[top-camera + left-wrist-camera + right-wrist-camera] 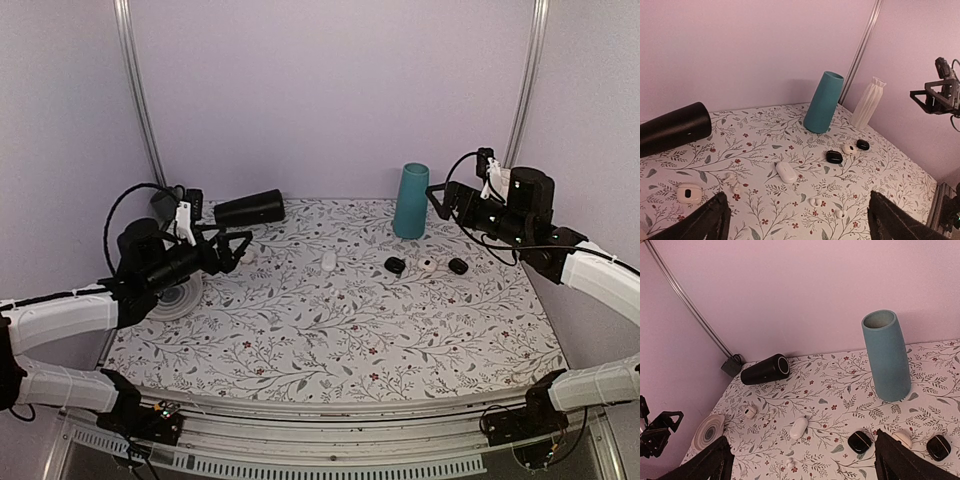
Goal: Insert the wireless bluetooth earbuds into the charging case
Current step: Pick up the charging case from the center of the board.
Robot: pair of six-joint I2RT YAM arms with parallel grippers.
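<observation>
The charging case, a closed glossy white pebble, lies mid-table; it also shows in the left wrist view and the right wrist view. Small white earbuds lie loose near it: two in front and two to the left. One earbud pair shows in the right wrist view. My left gripper is open and empty, raised over the left side. My right gripper is open and empty, raised at the back right beside the teal cup.
A teal cup stands at the back. A black cylinder lies at the back left. Two black round pieces flank a tiny white piece. A white disc sits left. Another small white case and a white vase also show.
</observation>
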